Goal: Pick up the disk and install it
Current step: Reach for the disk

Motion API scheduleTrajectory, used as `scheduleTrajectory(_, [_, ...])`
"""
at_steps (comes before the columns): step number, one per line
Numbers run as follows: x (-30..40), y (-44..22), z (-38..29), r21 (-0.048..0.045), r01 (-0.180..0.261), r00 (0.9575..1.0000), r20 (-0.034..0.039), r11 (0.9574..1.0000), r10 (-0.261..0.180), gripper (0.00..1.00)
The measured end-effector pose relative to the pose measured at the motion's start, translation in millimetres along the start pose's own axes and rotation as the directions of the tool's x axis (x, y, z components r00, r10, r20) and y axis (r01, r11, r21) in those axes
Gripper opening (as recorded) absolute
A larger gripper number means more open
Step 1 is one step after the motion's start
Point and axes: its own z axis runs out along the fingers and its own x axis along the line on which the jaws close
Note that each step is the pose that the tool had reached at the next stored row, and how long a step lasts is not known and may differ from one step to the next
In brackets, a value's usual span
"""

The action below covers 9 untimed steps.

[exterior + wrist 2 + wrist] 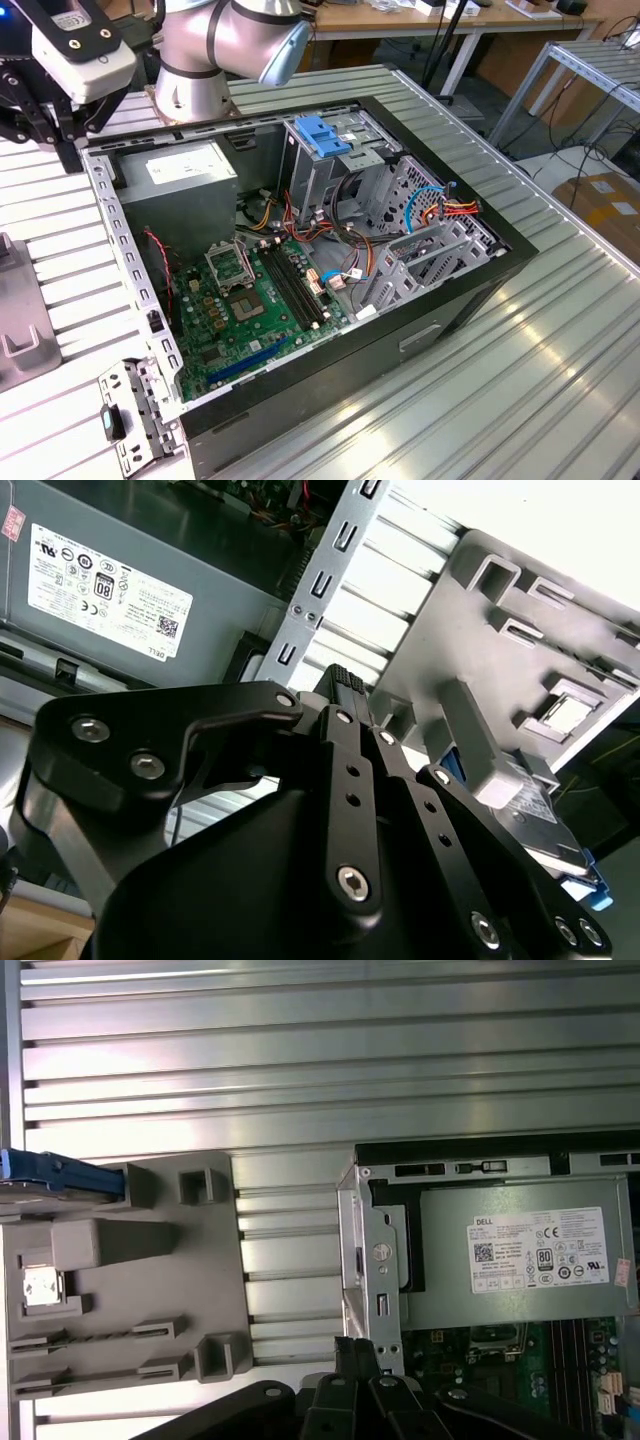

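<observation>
The disk (58, 1174) is a grey metal drive in a light-blue carrier, resting at one end of a grey plastic holder (150, 1290) on the ribbed table. In the second wrist view the disk (535, 815) lies at the lower end of the holder (520, 590), beyond my black linkages. My gripper (356, 1358) hangs above the table between the holder and the corner of the open computer case (375, 1250), apart from the disk. Its fingers look shut with nothing between them. In the exterior view the gripper (66, 155) is at the case's back left corner.
The open case (300, 260) shows the motherboard, a grey power supply (185, 175), a drive cage with a bright-blue latch (322, 135) and loose cables. A small metal bracket (135, 420) lies by the case's near left corner. Ribbed table (540, 370) stretches to the right.
</observation>
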Motion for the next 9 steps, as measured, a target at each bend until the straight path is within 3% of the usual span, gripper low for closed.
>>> scheduleTrajectory(9, [6.8,-0.5,-0.2,-0.0001,0.0,1.0,0.0,1.0,0.0,0.1])
